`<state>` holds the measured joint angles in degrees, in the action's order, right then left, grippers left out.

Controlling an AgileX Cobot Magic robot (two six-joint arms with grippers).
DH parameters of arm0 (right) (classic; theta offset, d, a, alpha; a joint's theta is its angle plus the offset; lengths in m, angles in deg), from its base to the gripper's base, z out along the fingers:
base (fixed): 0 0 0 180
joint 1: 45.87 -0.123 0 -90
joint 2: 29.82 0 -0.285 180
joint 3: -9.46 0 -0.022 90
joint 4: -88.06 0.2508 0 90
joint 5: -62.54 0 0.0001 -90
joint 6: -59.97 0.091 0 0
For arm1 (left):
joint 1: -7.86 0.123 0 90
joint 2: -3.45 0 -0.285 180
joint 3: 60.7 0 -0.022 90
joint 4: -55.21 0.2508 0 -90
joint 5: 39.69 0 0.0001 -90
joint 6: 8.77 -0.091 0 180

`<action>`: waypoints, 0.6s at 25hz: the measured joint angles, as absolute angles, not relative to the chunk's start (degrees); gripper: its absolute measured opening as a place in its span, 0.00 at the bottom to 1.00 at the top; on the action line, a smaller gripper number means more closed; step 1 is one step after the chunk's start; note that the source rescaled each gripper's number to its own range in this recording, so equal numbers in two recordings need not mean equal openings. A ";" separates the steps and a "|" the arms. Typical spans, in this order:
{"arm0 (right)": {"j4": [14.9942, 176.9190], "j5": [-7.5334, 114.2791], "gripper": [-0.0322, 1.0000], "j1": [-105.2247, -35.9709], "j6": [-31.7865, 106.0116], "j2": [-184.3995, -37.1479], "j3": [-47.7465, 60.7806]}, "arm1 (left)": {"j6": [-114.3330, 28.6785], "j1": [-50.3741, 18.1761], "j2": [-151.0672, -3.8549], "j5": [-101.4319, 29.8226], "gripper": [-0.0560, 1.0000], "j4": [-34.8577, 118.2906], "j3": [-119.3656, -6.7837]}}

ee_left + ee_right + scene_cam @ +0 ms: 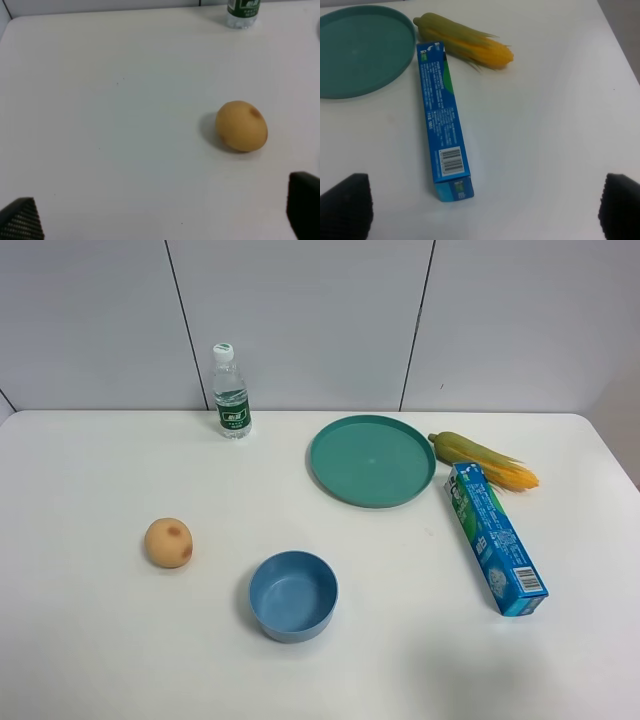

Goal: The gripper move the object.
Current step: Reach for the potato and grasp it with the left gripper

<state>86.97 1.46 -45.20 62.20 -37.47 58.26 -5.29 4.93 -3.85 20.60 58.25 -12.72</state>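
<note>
Object (pixel 168 542): resting on tabletop (pixel 90 640), near blue bowl (pixel 293 595).
Left gripper (pixel 160 220): jaws spread, empty.
Right gripper (pixel 485 207): jaws spread, empty.

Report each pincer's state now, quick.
Left pincer: open, holding nothing; the fruit lies ahead, apart from it.
Right pincer: open, holding nothing; the blue box lies ahead, apart from it.

A tan fruit (pixel 168 542) sits on the white table (pixel 90 660) near a blue bowl (pixel 293 595), well apart from a water bottle (pixel 231 392), a green plate (pixel 372 460), a corn cob (pixel 483 458) and a long blue box (pixel 495 538).
</note>
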 joint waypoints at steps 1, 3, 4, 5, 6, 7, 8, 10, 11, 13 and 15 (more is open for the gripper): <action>86.97 1.46 1.00 -45.20 62.20 -37.47 58.26 | -5.29 4.93 -3.85 20.60 1.00 58.25 -12.72; 86.97 1.46 1.00 -45.20 62.20 -37.47 58.26 | -5.29 4.93 -3.85 20.60 1.00 58.25 -12.72; 86.97 1.46 1.00 -45.20 62.20 -37.47 58.26 | -5.29 4.93 -3.85 20.60 1.00 58.25 -12.72; 86.97 1.46 1.00 -45.20 62.20 -37.47 58.26 | -5.29 4.93 -3.85 20.60 1.00 58.25 -12.72; 86.97 1.46 1.00 -45.20 62.20 -37.47 58.26 | -5.29 4.93 -3.85 20.60 1.00 58.25 -12.72; 86.97 1.46 1.00 -45.20 62.20 -37.47 58.26 | -5.29 4.93 -3.85 20.60 1.00 58.25 -12.72; 86.97 1.46 1.00 -45.20 62.20 -37.47 58.26 | -5.29 4.93 -3.85 20.60 1.00 58.25 -12.72; 86.97 1.46 1.00 -45.20 62.20 -37.47 58.26 | -5.29 4.93 -3.85 20.60 1.00 58.25 -12.72; 86.97 1.46 1.00 -45.20 62.20 -37.47 58.26 | -5.29 4.93 -3.85 20.60 1.00 58.25 -12.72; 86.97 1.46 1.00 -45.20 62.20 -37.47 58.26 | -5.29 4.93 -3.85 20.60 1.00 58.25 -12.72; 86.97 1.46 1.00 -45.20 62.20 -37.47 58.26 | -5.29 4.93 -3.85 20.60 1.00 58.25 -12.72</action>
